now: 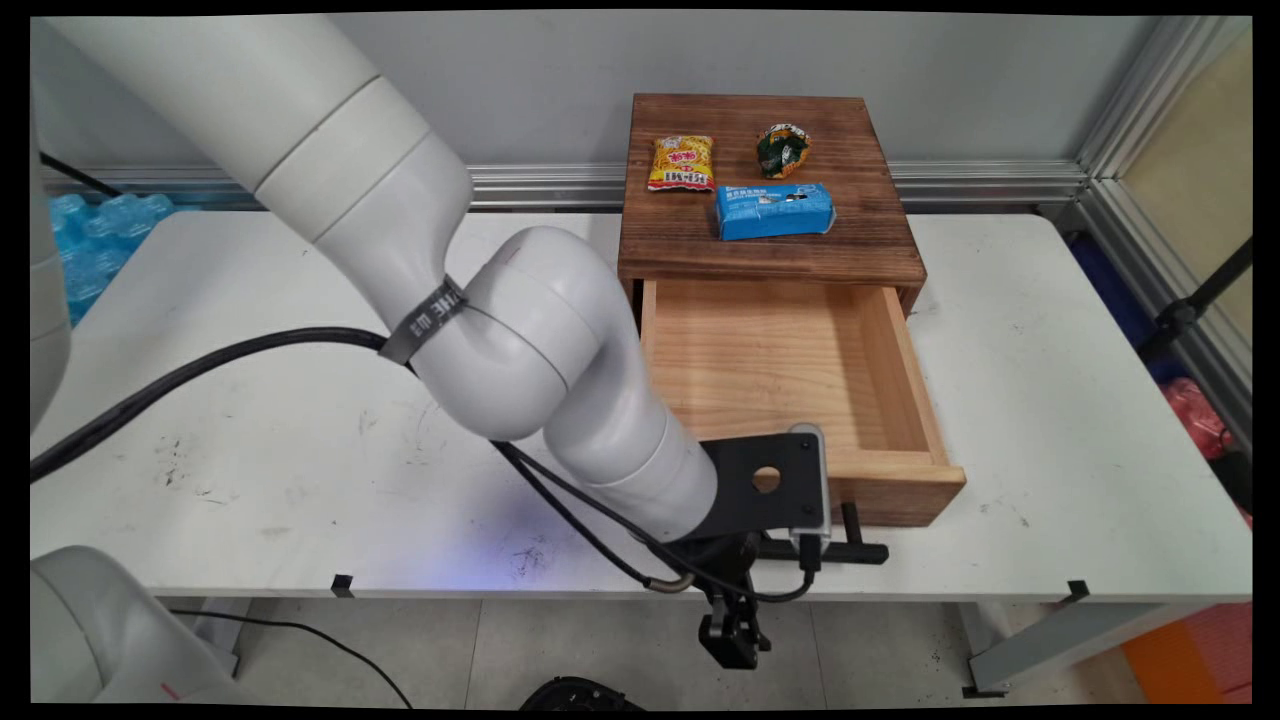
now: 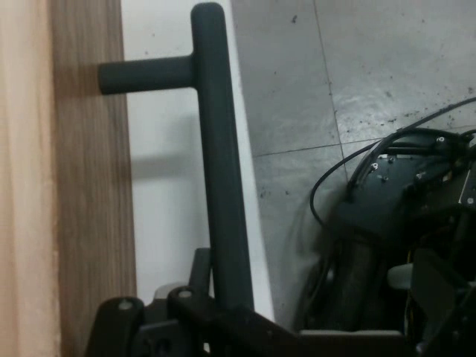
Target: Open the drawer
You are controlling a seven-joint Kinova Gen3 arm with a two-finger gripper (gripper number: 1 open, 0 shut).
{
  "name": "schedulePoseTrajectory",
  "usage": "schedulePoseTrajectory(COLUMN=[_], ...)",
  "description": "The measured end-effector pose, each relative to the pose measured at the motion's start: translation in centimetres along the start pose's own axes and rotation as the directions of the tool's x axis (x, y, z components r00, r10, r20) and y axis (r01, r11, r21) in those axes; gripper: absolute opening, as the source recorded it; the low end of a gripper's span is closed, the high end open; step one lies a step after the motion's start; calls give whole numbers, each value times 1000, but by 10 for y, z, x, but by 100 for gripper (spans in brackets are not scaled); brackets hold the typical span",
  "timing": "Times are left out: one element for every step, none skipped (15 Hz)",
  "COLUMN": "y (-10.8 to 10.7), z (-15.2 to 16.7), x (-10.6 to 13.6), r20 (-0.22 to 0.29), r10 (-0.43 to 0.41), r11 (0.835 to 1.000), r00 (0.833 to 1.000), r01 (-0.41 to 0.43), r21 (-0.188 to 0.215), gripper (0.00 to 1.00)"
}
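We locate the gripper [image 1: 735, 640] at the near edge of the tabletop [image 1: 300, 450], below the black bar handle [image 1: 840, 548] of the open drawer [image 1: 790, 400]. In the hand view, the handle [image 2: 219, 186] runs down into the linkage at the bottom edge; the jaws are not closed on it but stand fully open. The drawer is pulled out toward the near side of a dark wooden cabinet [image 1: 770, 250]. On the cabinet top we note three items: a yellow snack packet [image 1: 682, 163] with red lettering we cannot read, a crumpled green wrapper [image 1: 781, 150] to its right, and a blue box [image 1: 775, 210] nearer the drawer, its print illegible. A black cable [image 1: 180, 380] hangs from the arm.
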Motion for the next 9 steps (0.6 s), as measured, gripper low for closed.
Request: schedulePoseTrajectory(y=[1,3,4,6,6,7,7,8,9], z=[0,-1,-1,-2,-2,-3,-3,-4,-5], x=[0,1,1,1,1,2,2,2,3], r20=[-1,-3,-4,-6,-8,-10,-11,-14,-17], r10=[-1,-2,-4,-6,-7,-9,-9,-10,-11], r11=[1000,1000,1000,1000,1000,1000,1000,1000,1000], r00=[1000,1000,1000,1000,1000,1000,1000,1000,1000], r01=[1,2,4,6,7,9,9,10,11], r21=[-1,-2,-3,-4,-4,-4,-3,-2,-2], gripper=[100,100,100,100,100,100,100,100,100])
